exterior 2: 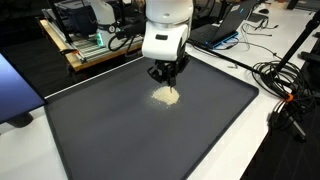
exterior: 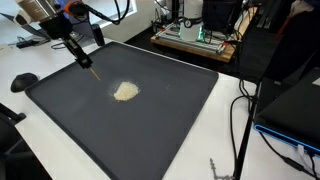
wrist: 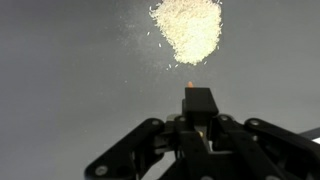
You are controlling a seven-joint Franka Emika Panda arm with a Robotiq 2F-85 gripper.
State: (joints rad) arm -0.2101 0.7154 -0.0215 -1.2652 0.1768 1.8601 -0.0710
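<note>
A small heap of pale beige grains lies on a large dark mat, with stray grains scattered around it. My gripper hangs above the mat, shut on a thin light-brown stick with an orange tip. In an exterior view the stick slants down toward the mat, its tip a short way beside the heap. In the wrist view the heap lies just beyond the tip, not touching it.
The mat covers most of a white table. A black rounded object sits off the mat's edge. Cables run along the table beside the mat. A metal frame with a wooden board stands behind it.
</note>
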